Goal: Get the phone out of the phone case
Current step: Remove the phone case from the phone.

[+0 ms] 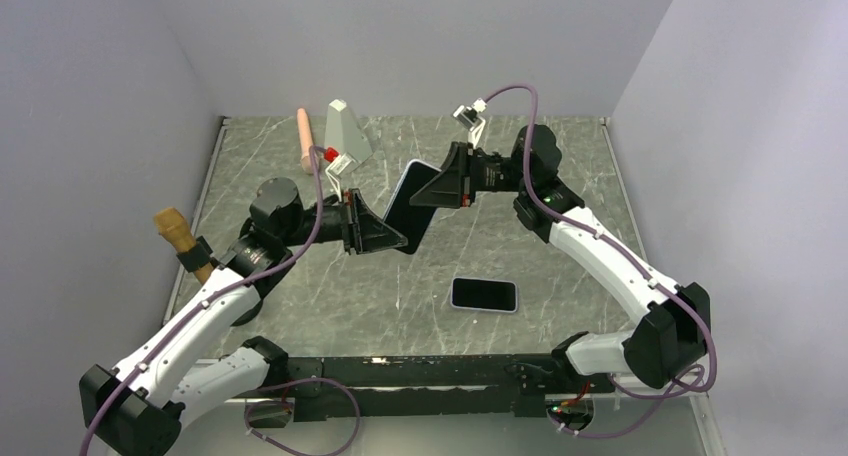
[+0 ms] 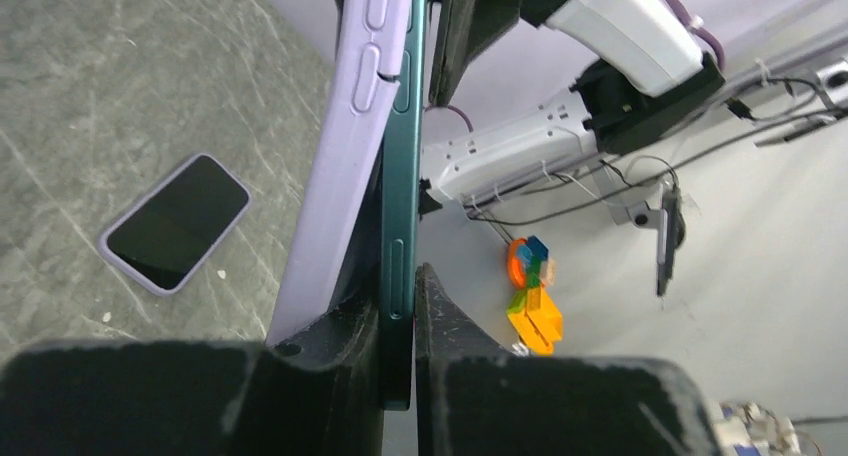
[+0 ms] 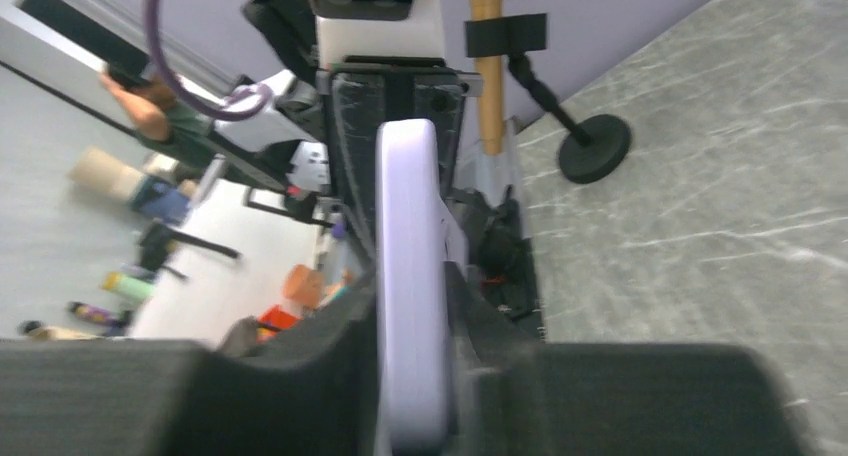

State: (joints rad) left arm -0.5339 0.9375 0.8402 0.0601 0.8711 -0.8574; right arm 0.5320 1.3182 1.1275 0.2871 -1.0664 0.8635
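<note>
I am holding the phone (image 2: 400, 191) and its lavender phone case (image 2: 345, 146) in the air above the tabletop (image 1: 560, 246), between both arms. My left pincer (image 2: 398, 311) is clamping the phone's teal edge, where the case is splaying away from it. My right pincer (image 3: 412, 286) is opening around the lavender case at the other end. To do this well, I judge I should be holding the left grip firm, peeling the case off one corner rather than tugging straight, and sparing the side buttons (image 2: 375, 36). I am finding no brand, label or writing readable on either, nor on the second phone (image 1: 484, 295) lying on the tabletop.
</note>
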